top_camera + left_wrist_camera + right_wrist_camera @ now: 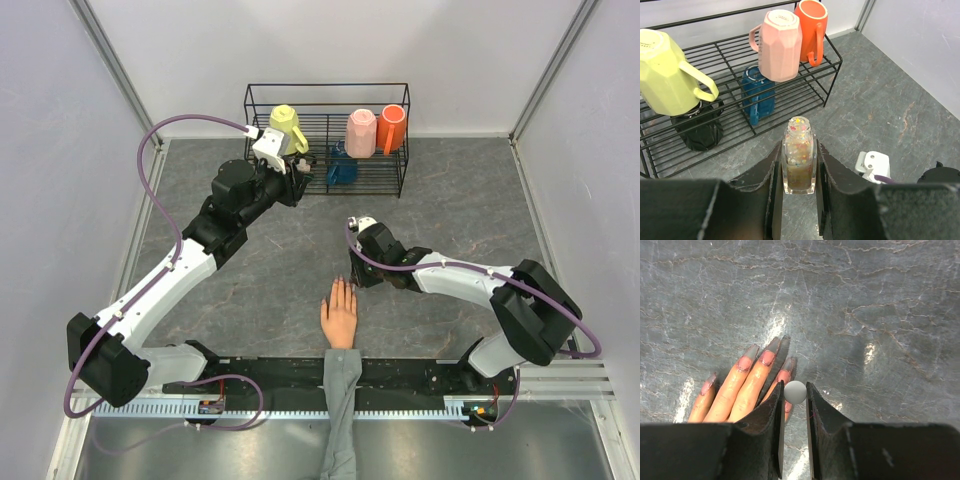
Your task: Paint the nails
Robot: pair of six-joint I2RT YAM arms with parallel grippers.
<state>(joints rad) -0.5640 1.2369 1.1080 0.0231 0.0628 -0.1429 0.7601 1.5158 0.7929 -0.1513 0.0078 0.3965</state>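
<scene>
At the near edge of the grey table [470, 200], a mannequin hand [340, 318] lies flat. The right gripper [794, 390] clamps a white-knobbed applicator [795, 392] just above the nails [767, 357]. It is probably best lowered gently, stroking lengthwise. The left gripper [798, 149] squeezes one glitter polish bottle [799, 167]. Four nails show.

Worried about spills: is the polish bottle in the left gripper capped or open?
Open, it seems: the bottle in the left gripper ends in a bare neck; the right gripper holds a white round cap.
</scene>
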